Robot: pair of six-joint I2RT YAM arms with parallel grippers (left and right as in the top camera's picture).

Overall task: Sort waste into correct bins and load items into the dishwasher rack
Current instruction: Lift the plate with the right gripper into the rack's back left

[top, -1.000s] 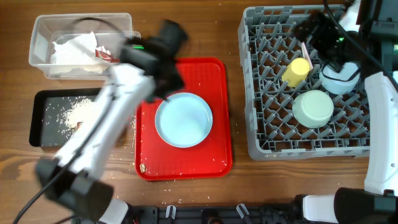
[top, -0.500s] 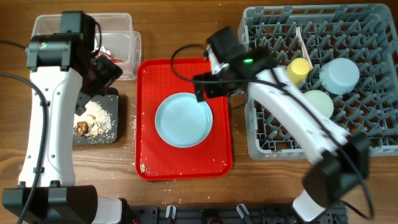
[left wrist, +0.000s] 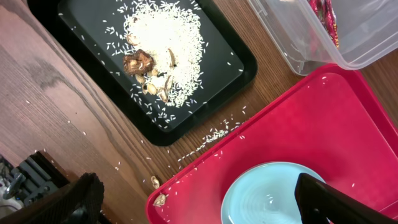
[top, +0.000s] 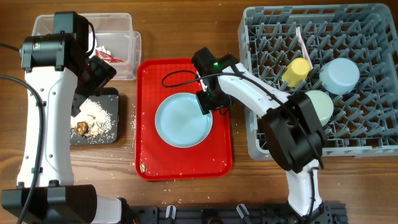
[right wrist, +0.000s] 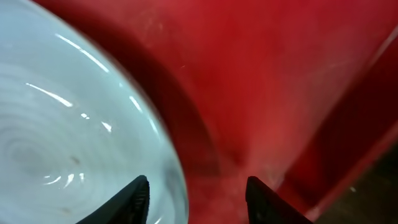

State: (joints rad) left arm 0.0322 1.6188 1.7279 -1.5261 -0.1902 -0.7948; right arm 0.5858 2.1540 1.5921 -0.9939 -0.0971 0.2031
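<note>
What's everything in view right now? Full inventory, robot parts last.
clear rectangular plastic box: 1, clear, top left of the table
small red scrap: 1, red, inside the clear box
shallow black rectangular tray: 1, black, just below the box
rice-like crumbs: a pile, white, in the black tray
food lumps: a few, brown, on the rice
flat red serving tray: 1, red, centre
round light blue plate: 1, on the red tray
grey pegged plastic rack: 1, right
small yellow cup: 1, in rack
small light blue dish: 1, in rack
mint-green bowl: 1, in rack
white plastic spoon: 1, among the pegs
left hand: open, above the black tray
right hand: closing, straddling the plate's rim
</note>
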